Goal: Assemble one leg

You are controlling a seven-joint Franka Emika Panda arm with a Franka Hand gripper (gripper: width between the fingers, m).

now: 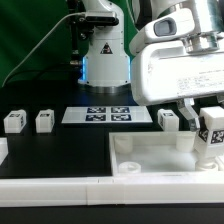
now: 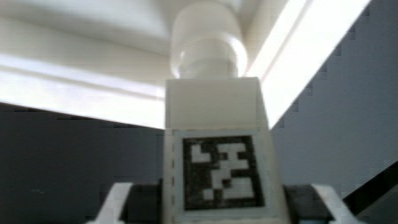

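My gripper point(image 1: 211, 136) is shut on a leg point(image 1: 208, 150), a stubby white piece with a black-and-white tag. It holds the leg upright over the right end of the large white panel point(image 1: 150, 158) in the exterior view. I cannot tell whether the leg's lower end touches the panel. In the wrist view the leg point(image 2: 217, 100) runs up the middle between both fingers point(image 2: 121, 205), tag facing the camera. Its rounded far end is at a corner of the white panel point(image 2: 89, 70).
Two more legs point(image 1: 14, 121) point(image 1: 44, 121) lie at the exterior view's left, and a third point(image 1: 168, 118) behind the panel. The marker board point(image 1: 108, 114) lies in front of the robot base point(image 1: 105, 60). A white rail point(image 1: 60, 188) runs along the front.
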